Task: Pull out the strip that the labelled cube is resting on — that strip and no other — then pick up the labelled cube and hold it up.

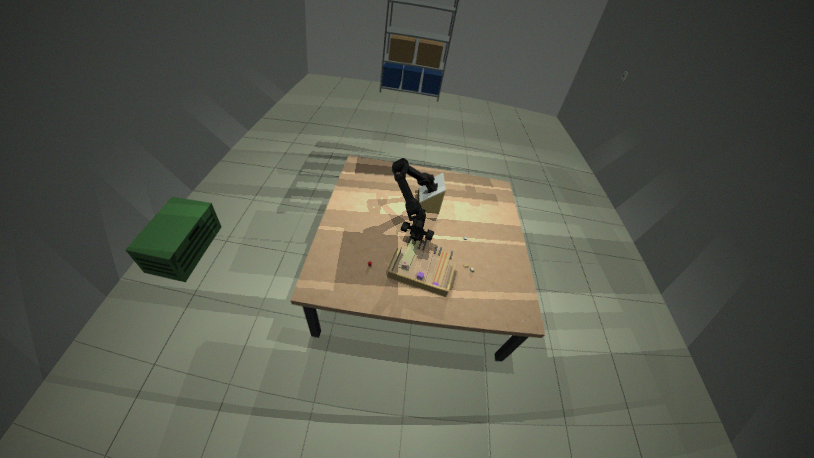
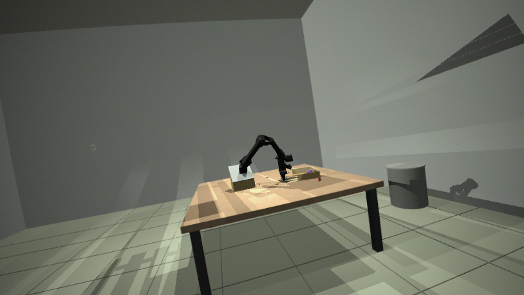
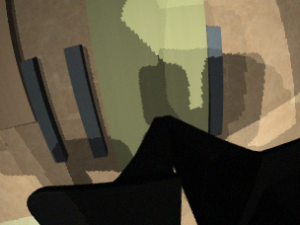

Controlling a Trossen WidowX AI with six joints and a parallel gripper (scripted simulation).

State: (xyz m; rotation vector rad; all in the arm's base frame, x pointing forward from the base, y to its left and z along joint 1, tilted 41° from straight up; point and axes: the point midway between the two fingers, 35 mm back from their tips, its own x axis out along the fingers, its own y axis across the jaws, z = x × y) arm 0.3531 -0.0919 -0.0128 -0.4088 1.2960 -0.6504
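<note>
One arm, one gripper (image 1: 419, 243); one shallow wooden tray (image 1: 418, 283) on the table (image 1: 352, 273); inside the tray the top view shows cubes, three countable: one pale at the left on the green strip (image 1: 407, 259), one purple near the front wall (image 1: 420, 275), one purple at the right by the orange strip (image 1: 441, 267); which cube carries the label cannot be told at this size; one small red cube (image 1: 369, 263) lies on the table left of the tray; a few pale small pieces (image 1: 469, 266) lie to the tray's right.

The green strip is pale, flat and long, running from the tray's far edge toward its near wall; in the wrist view it (image 3: 152, 41) fills the centre, flanked by three upright blue-grey pegs (image 3: 83, 97), two left and one right.

The gripper stands at the strip's far end, pointing down, fingers together; no gap shows between them, and whether the thin strip is pinched cannot be told; the cube (image 1: 405, 265) on that strip lies nearer the camera than the gripper, apart from it.
</note>
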